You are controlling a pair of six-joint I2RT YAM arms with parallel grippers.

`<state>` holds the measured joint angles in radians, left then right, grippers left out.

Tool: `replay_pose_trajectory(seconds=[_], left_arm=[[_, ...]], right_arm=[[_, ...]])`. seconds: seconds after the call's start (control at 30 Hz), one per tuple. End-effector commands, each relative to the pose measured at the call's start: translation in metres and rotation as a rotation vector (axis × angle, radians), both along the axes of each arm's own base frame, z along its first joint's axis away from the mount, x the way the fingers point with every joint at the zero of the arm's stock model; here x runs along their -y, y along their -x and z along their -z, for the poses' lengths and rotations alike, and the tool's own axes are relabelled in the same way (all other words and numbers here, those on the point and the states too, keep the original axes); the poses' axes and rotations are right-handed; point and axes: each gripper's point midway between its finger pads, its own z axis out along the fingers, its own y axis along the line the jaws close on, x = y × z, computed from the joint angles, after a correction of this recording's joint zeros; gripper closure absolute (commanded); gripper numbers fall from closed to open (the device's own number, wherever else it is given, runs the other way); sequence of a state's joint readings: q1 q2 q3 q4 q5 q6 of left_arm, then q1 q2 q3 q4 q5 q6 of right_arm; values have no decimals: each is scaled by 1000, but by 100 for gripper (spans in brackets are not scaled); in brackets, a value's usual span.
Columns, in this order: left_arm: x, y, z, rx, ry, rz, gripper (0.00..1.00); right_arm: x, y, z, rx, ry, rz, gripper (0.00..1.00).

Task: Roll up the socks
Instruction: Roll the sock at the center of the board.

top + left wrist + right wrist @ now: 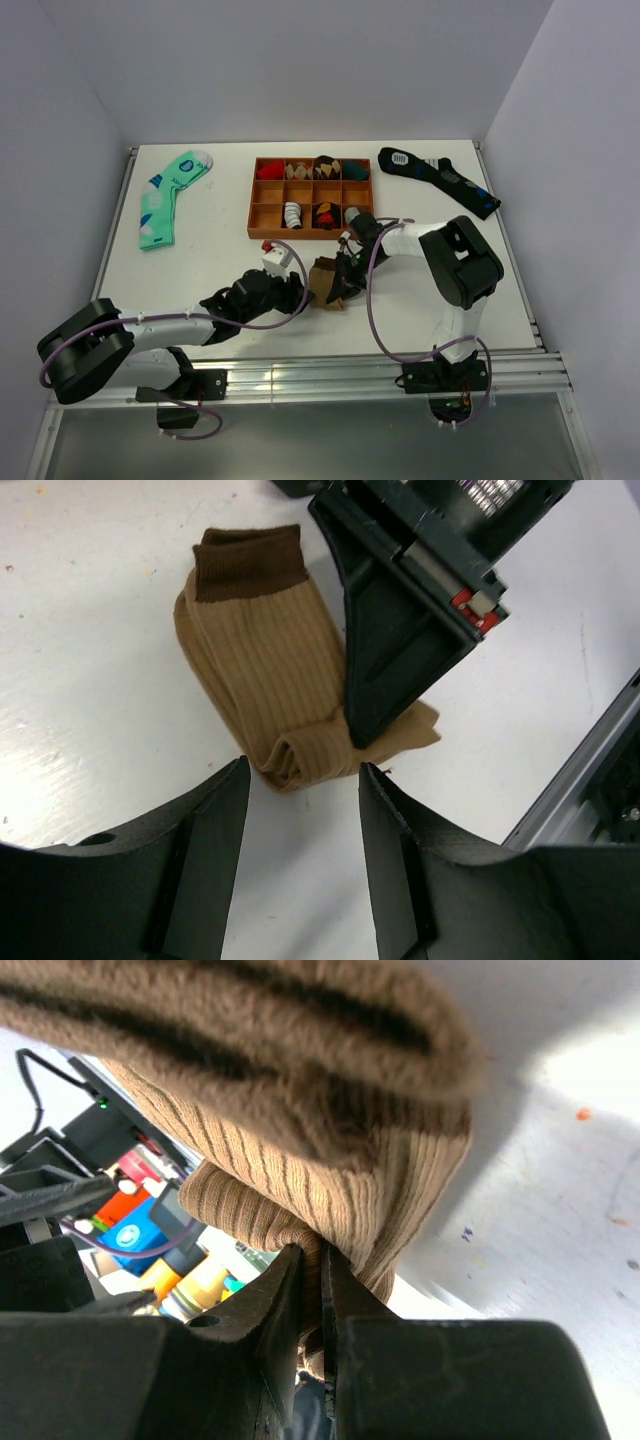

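Near centre, tan ribbed socks (pixel 260 670), one end rolled, pinched in right gripper (pixel 322 1260); left gripper (pixel 300 800) spread; pinched edge hidden.

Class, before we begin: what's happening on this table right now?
The tan socks lie partly rolled just in front of the tray. The right hand is pinched shut on their rolled end. The left hand is open, with a finger on either side of that end, not gripping.
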<state>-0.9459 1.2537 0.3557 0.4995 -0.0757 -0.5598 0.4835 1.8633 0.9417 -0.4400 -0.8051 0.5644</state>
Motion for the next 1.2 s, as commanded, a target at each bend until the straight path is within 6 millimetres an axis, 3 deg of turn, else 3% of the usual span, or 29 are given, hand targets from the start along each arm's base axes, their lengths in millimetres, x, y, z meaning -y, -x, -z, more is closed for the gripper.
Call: replay_pose_trajectory(seconds=[0.0,0.23,0.47,0.7,1.17], left_arm=[[2,-4,-7,42,-22,19,47],[5,-2,1,43,-21,39,46],[26,7,4,48,-39,125,47],[29,12,-4,66,-21,148,47],[39,17,5,58,-51,203,49]], right_arm=[[15,1,8,-4,94,-29,99],[18,8,6,7,83,-35,99],[25,20,11,3,90,-41,99],[26,23,7,10,87,-48,99],[27,36,6,17,78,-71,99]])
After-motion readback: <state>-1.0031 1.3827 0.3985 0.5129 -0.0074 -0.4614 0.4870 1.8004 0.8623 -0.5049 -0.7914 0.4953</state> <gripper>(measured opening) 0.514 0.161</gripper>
